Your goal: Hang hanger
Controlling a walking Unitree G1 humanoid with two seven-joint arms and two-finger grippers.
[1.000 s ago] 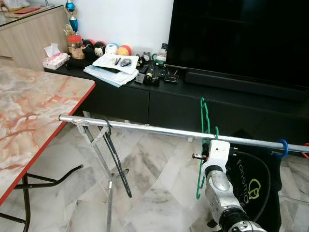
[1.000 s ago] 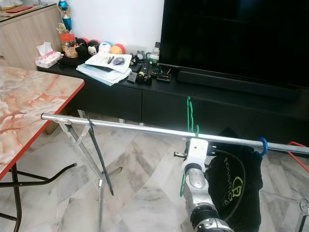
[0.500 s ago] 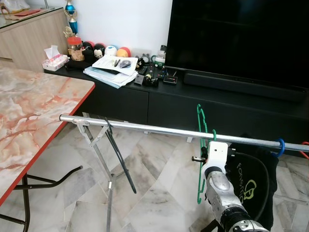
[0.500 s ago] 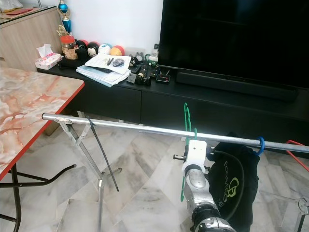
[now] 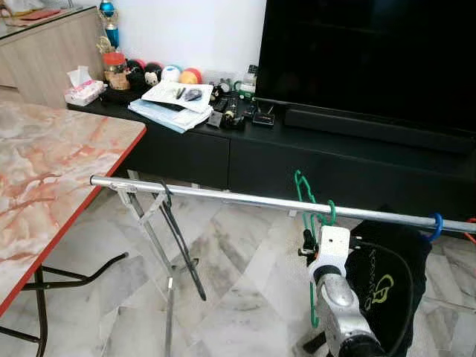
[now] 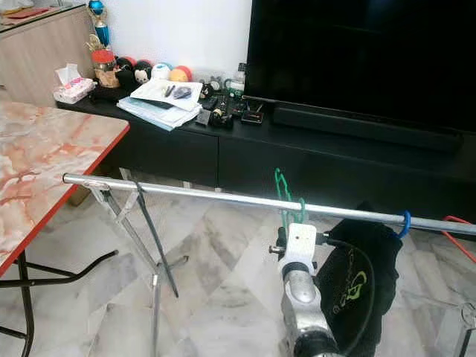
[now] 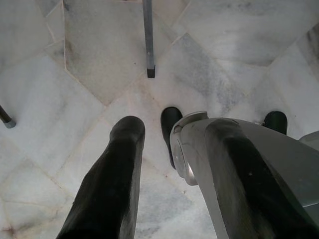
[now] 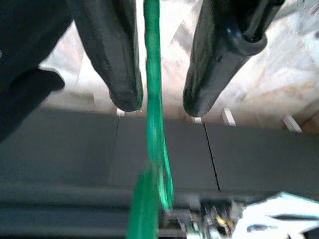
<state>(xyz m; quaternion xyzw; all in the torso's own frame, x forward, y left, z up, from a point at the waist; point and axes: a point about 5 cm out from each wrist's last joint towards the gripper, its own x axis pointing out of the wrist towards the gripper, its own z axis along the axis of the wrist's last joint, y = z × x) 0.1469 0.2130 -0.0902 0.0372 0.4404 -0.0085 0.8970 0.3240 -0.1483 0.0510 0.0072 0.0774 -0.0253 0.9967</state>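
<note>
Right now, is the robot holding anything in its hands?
Nothing is held. The right gripper is open, its fingers apart around the green hanger, which hooks over the metal rail. The left gripper hangs open above the floor.

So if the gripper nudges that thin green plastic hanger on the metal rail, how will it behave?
The thin green plastic hanger looks light, so it would probably swing freely from its hook on the metal rail. The smooth rail suggests it may also slide sideways. Between the open right gripper fingers its frame looks slender, likely flexing slightly.
</note>
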